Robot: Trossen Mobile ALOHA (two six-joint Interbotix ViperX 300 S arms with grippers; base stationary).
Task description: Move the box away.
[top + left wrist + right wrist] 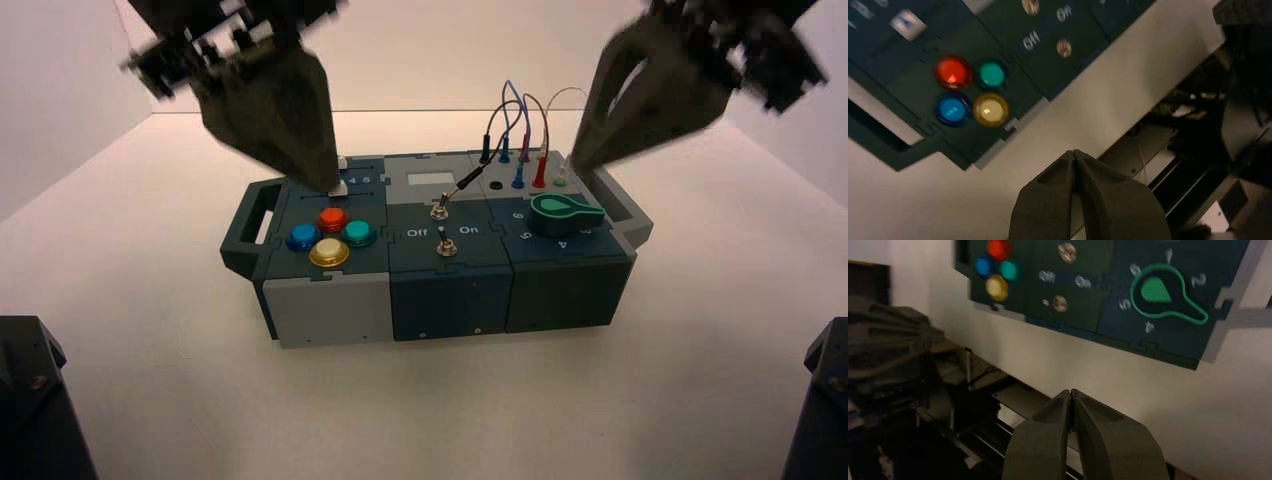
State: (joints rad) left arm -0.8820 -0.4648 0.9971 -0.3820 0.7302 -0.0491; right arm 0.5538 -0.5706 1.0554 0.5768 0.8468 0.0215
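The box (440,255), a blocky teal-and-grey panel body with loop handles at both ends, sits mid-table (150,330) on the matte white surface. Four glossy domed buttons (330,236) on its left section, metal toggle switches (441,227) in the centre, a teardrop green knob (563,212) on the right, looped wires (525,125) at the back. Left end effector (335,185) hangs in front of the box at left, tapered dark fingers pressed closed. Right end effector (575,165) hangs in front of the box at right, also closed, holding nothing.

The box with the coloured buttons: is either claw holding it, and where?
No. Both the left gripper and right gripper are shut on nothing, raised in front of the box.
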